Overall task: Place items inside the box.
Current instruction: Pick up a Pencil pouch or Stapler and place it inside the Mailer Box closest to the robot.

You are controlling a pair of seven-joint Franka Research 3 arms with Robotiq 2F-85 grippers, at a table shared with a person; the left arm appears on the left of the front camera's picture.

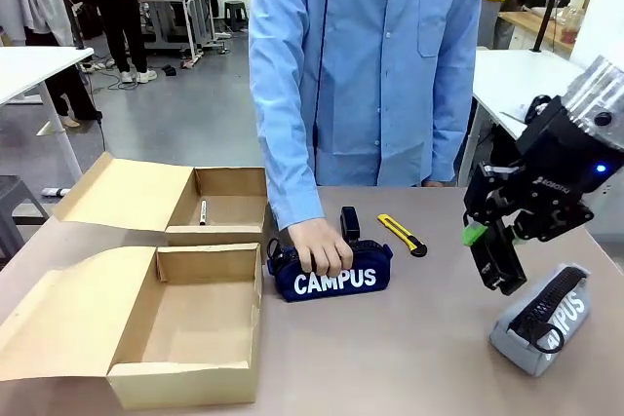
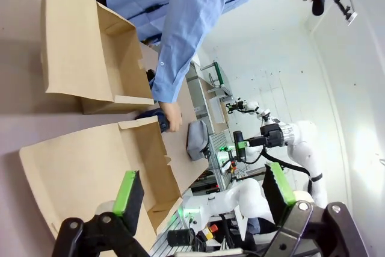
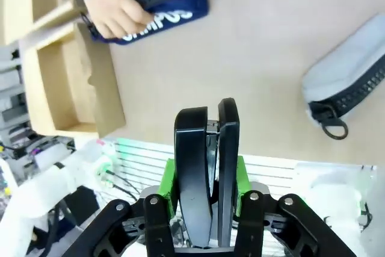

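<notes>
Front cam: robot side, facing person [image 1: 370, 65] across cardboard box [image 1: 185, 387]. Left wrist: rolled, near box. Right wrist: overhead, box at edge.

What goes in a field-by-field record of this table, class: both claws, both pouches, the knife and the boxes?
Right claw: shut on black stapler, above table
Left claw: open, holding nothing
Navy pouch: on table, person's hand on it
Grey pouch: on table, near right claw
Utility knife: on table, untouched
Near box: open
Far box: open
</notes>
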